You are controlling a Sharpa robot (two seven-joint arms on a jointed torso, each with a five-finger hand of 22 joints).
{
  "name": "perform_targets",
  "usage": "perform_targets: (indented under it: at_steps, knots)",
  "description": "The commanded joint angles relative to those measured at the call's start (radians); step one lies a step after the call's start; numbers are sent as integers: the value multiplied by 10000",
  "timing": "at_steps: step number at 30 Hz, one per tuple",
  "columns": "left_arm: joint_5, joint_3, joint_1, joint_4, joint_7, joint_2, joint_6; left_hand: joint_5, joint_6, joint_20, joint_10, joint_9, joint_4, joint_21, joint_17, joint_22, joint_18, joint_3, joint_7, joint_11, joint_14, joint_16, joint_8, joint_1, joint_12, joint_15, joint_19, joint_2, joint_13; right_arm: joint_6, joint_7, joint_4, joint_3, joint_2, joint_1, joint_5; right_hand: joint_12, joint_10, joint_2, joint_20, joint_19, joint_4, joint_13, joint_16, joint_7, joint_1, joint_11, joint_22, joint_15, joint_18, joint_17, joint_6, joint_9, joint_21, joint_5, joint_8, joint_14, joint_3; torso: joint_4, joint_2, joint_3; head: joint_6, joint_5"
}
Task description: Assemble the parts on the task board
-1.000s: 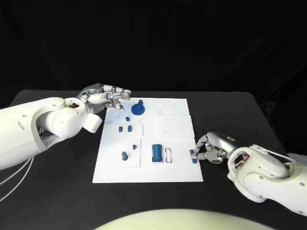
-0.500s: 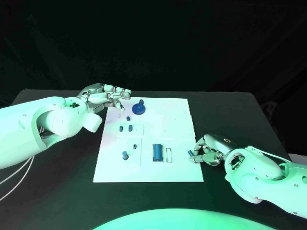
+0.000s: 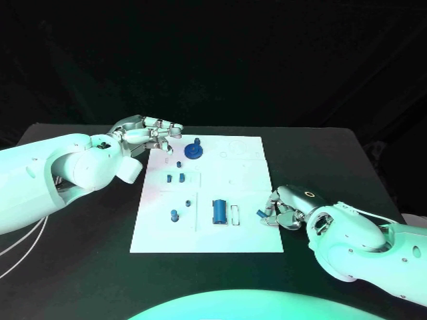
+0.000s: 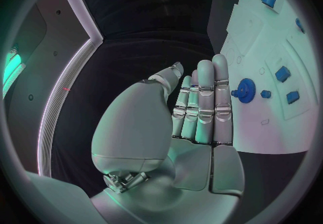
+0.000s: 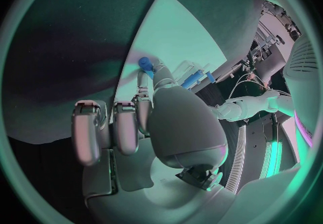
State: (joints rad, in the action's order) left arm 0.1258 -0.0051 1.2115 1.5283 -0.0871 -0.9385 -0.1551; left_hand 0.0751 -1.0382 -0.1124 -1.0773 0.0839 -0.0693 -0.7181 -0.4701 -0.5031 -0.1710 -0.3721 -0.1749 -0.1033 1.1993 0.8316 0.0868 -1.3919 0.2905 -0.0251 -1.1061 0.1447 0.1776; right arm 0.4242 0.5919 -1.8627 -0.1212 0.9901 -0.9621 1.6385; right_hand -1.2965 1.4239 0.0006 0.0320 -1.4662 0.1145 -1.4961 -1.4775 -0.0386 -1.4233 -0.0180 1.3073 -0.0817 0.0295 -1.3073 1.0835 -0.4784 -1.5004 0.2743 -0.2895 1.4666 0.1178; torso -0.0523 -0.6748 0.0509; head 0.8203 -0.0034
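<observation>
Small blue part (image 3: 267, 213) pinched in right hand (image 3: 289, 208) fingers (image 5: 144, 81), at task board (image 3: 252, 240) edge

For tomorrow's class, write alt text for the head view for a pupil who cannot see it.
A white task board with small blue parts lies on a black table. The right hand pinches a blue part at the board's right edge; the left hand hovers at its far left corner.
</observation>
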Motion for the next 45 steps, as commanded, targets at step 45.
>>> perform_targets:
  at_steps: [45]
  knots:
    - [-51, 6, 6, 55, -12, 84, 160, 9, 79, 2, 90, -14, -7, 33, 17, 13, -133, 81, -19, -10, -45, -2, -5, 5, 70, 6, -55, -71, 14, 1221, 151, -221, -28, -1140, -375, -3679, 69, 180, -525, -75, -798, 824, 1187, -65, -47, 543, -107, 2464, -65, -165, -1163, 65, -50, -100, 1522, -2, 747, -2465, -5, -24, -2, -38, 124]
